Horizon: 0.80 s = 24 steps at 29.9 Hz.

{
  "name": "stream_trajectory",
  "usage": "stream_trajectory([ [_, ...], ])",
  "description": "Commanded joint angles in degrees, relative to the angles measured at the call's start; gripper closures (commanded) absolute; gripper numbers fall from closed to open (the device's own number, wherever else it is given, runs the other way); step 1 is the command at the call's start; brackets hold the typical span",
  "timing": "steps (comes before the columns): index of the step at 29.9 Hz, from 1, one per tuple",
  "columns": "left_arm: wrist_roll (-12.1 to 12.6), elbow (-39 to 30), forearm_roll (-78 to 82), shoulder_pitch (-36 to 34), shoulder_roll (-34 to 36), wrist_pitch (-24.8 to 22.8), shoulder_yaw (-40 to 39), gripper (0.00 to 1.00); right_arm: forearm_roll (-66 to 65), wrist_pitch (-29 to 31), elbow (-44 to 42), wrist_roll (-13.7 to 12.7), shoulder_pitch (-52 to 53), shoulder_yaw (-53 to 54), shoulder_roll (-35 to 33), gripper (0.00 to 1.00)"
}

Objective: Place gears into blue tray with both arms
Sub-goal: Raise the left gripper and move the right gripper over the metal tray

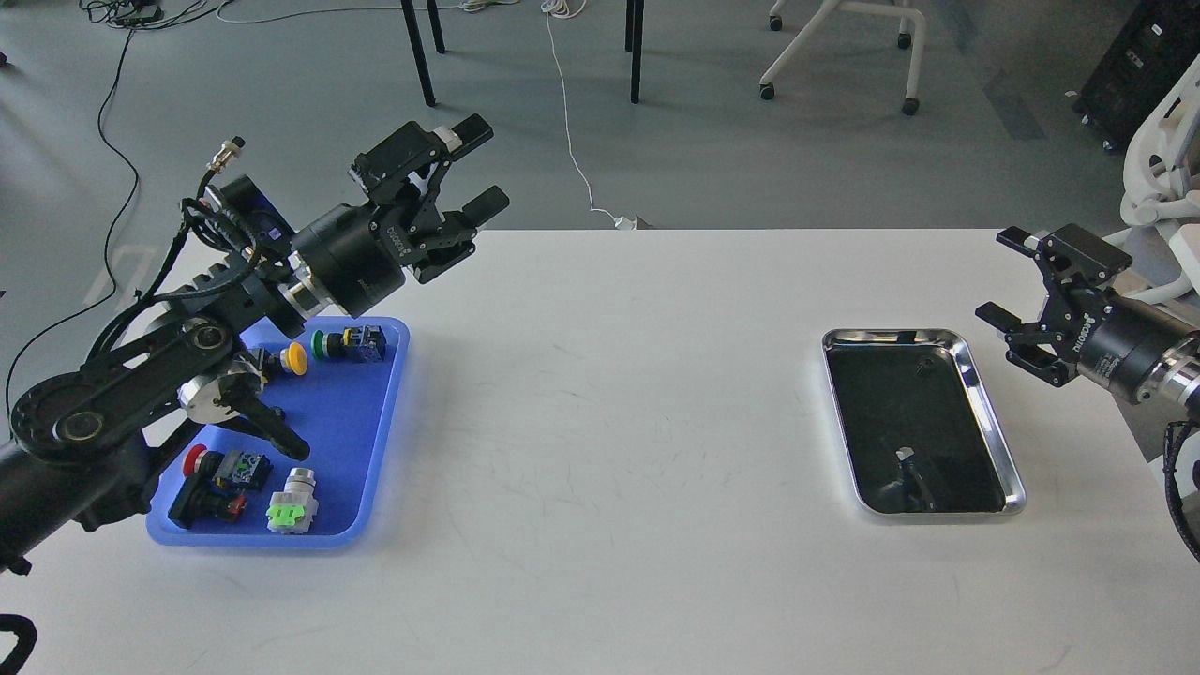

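Note:
The blue tray lies at the table's left, partly covered by my left arm. No gear shows in it; the arm hides the tray's middle. My left gripper is raised above the table's far edge, up and right of the tray, open and empty. My right gripper hovers open and empty just right of the steel tray. A tiny dark spot in that tray's far part may be a gear; it is too small to tell.
Coloured push-button switches sit in the blue tray: yellow, green, red and a white-and-green one. Between the two trays there is only white table. Chair legs and cables are on the floor beyond the table.

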Motion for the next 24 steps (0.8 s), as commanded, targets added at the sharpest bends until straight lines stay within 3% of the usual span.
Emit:
stream_trajectory([
  [1,1.2,0.0,-0.8,6.4,-3.6,-0.5,-6.4,0.02,-21.2,0.0,0.0,0.0,7.6,-0.1,-2.3,0.02],
  [4,4.0,0.0,-3.6,8.1,-4.8,-0.5,-8.7,0.02,-35.7,0.0,0.0,0.0,13.0,-1.3,-2.5,0.02],
  [10,4.8,0.0,-6.6,8.2,-4.9,-0.4,-9.3,0.02,-54.1,0.0,-0.5,0.0,26.1,-15.8,0.0,0.02],
  [16,4.8,0.0,-6.7,8.3,-4.9,-0.4,-10.2,0.02,-56.8,0.0,-6.1,0.0,35.4,-31.0,7.0,0.02],
  [24,4.9,0.0,-6.6,8.9,-4.8,-0.5,-10.4,0.02,-56.9,0.0,-15.5,0.0,35.7,-41.2,18.3,0.04],
])
